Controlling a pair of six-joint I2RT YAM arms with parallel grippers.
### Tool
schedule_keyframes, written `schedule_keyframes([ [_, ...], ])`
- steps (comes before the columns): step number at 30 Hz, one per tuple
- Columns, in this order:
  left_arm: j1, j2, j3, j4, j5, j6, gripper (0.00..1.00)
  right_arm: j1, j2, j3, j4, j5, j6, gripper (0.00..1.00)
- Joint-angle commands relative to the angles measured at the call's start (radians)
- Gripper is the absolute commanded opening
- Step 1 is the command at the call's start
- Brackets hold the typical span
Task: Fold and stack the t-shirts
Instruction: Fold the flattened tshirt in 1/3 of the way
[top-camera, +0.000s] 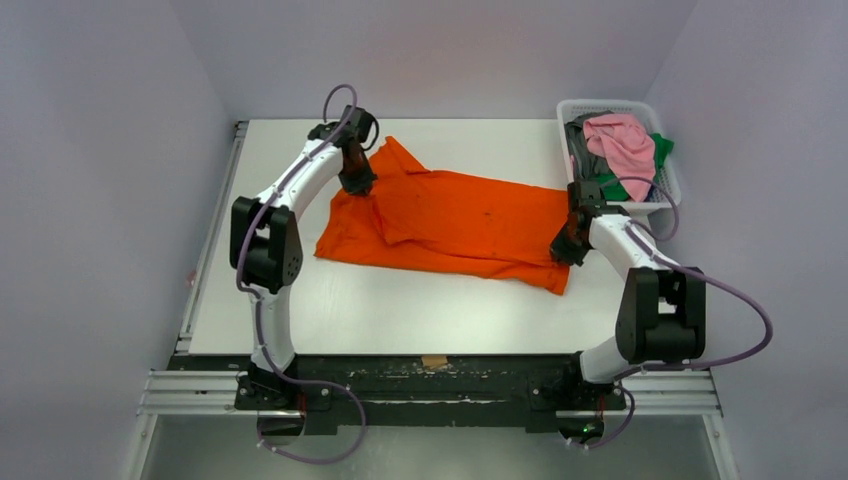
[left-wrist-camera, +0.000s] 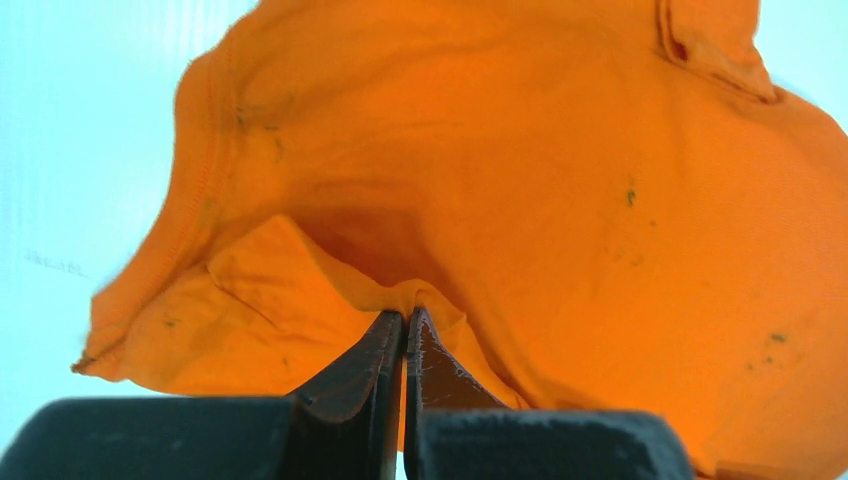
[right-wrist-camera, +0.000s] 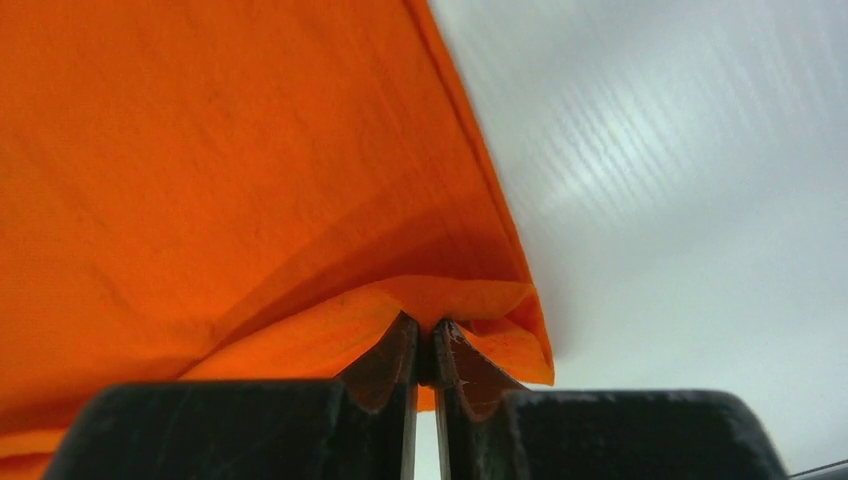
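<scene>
A large bright orange t-shirt (top-camera: 450, 215) lies spread on the white table (top-camera: 400, 310), its left part folded over itself. My left gripper (top-camera: 358, 185) sits at the shirt's far left corner, shut on a raised pinch of orange cloth (left-wrist-camera: 560, 180) at the fingertips of the left gripper (left-wrist-camera: 408, 312). My right gripper (top-camera: 562, 252) is at the shirt's right edge. In the right wrist view the right gripper (right-wrist-camera: 426, 325) stands nearly closed, nipping a fold of the shirt's hem (right-wrist-camera: 200, 150). Pink (top-camera: 622, 140), green (top-camera: 660, 150) and grey (top-camera: 585, 150) t-shirts lie bunched in the basket.
A white slotted basket (top-camera: 600, 103) stands at the table's back right corner, just behind my right arm. A metal rail (top-camera: 215, 230) runs along the table's left edge. Bare table shows in front of the orange shirt.
</scene>
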Motion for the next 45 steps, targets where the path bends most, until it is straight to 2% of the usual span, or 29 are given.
schedule_keyframes([
  [1,0.044,0.054,0.117,-0.037,-0.03,0.008,0.0,-0.007,0.058,0.091,0.062,0.103,0.017,0.13],
  [2,0.051,0.079,0.149,-0.047,-0.017,0.013,0.01,-0.007,0.07,0.103,0.063,0.119,0.023,0.18],
  [4,0.061,0.126,0.217,-0.068,0.024,0.032,0.18,-0.007,0.079,0.118,0.064,0.151,0.039,0.3],
  [6,0.066,0.155,0.279,-0.067,0.047,0.06,0.51,-0.007,0.069,0.131,0.056,0.184,0.045,0.42],
  [7,0.068,0.169,0.313,-0.091,0.049,0.072,0.65,-0.007,0.053,0.134,0.051,0.19,0.044,0.55],
  [8,0.068,0.172,0.345,-0.111,0.043,0.081,0.77,-0.007,0.034,0.13,0.047,0.199,0.044,0.61],
  [9,0.068,0.164,0.357,-0.126,0.036,0.089,0.86,-0.007,0.009,0.124,0.041,0.212,0.039,0.63],
  [10,0.068,0.14,0.351,-0.136,0.029,0.094,0.9,-0.007,-0.018,0.115,0.035,0.235,0.032,0.64],
  [12,0.068,0.055,0.251,-0.107,0.026,0.096,0.93,-0.006,-0.075,0.078,0.049,0.229,-0.001,0.66],
  [13,0.068,-0.006,0.159,-0.067,0.039,0.096,0.95,-0.005,-0.106,0.057,0.068,0.178,-0.014,0.79],
  [14,0.068,-0.068,0.057,-0.017,0.055,0.094,0.96,0.011,-0.133,0.023,0.095,0.137,-0.026,0.84],
  [18,0.068,-0.311,-0.36,0.202,0.13,0.073,1.0,0.164,-0.195,-0.093,0.202,0.023,-0.072,0.89],
  [20,0.068,-0.364,-0.507,0.276,0.146,0.056,1.0,0.201,-0.172,-0.119,0.233,-0.031,-0.082,0.89],
  [22,0.069,-0.356,-0.554,0.339,0.199,0.053,1.0,0.209,-0.134,-0.155,0.31,-0.087,-0.072,0.9],
  [25,0.074,-0.242,-0.496,0.355,0.304,0.052,1.0,0.222,-0.053,-0.177,0.394,-0.14,-0.057,0.9],
  [28,0.077,-0.12,-0.429,0.351,0.394,0.043,1.0,0.225,0.01,-0.174,0.406,-0.135,-0.058,0.9],
  [32,0.078,-0.066,-0.465,0.367,0.427,0.017,1.0,0.225,0.018,-0.201,0.388,-0.094,-0.043,0.89],
  [35,0.077,-0.111,-0.556,0.36,0.387,0.003,1.0,0.225,-0.01,-0.238,0.374,-0.087,-0.031,0.89],
  [45,0.05,-0.403,-0.967,0.379,0.318,-0.023,1.0,0.225,-0.146,-0.358,0.29,-0.071,-0.023,0.89],
])
